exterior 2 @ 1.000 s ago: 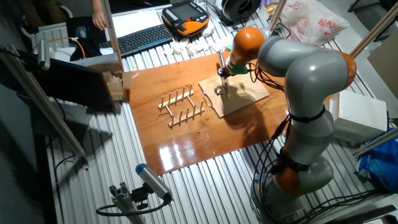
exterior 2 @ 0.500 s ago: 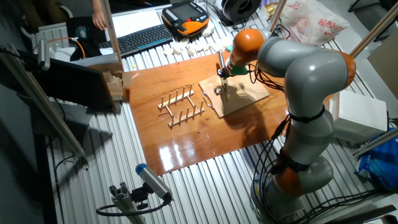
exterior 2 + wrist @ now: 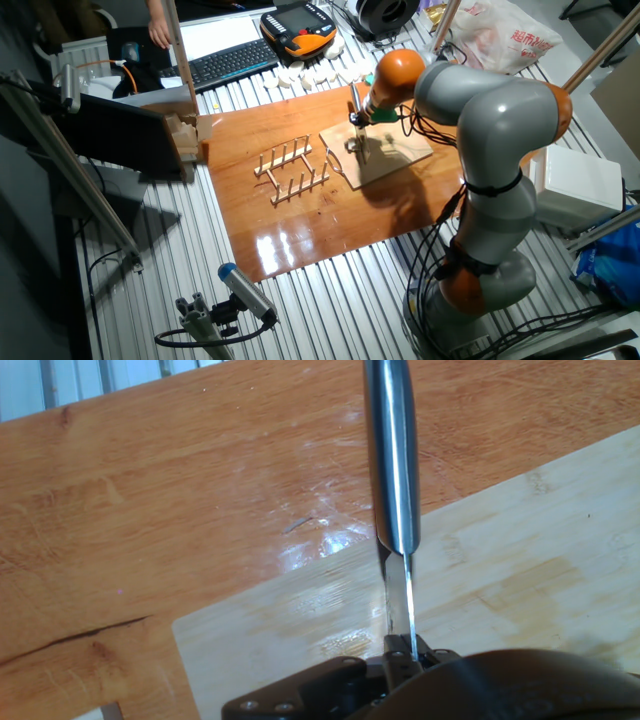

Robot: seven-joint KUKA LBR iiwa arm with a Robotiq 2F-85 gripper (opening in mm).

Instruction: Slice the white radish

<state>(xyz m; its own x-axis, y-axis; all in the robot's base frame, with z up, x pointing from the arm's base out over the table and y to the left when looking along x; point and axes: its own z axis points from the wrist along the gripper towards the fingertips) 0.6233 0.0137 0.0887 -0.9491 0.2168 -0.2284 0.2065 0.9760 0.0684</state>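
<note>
My gripper hangs over the light wooden cutting board, shut on a metal knife that is held roughly level over the board, its edge down. In the hand view the gripper clamps the thin blade, and the knife runs away from the camera over the board's corner. A small pale shape lies on the board just left of the knife; it may be the white radish, but it is too small to be sure. The hand view shows no radish.
A wooden dish rack stands left of the cutting board on the brown tabletop panel. White blocks lie in a row behind it, with a keyboard and a teach pendant beyond. A wooden block sits at the panel's left corner.
</note>
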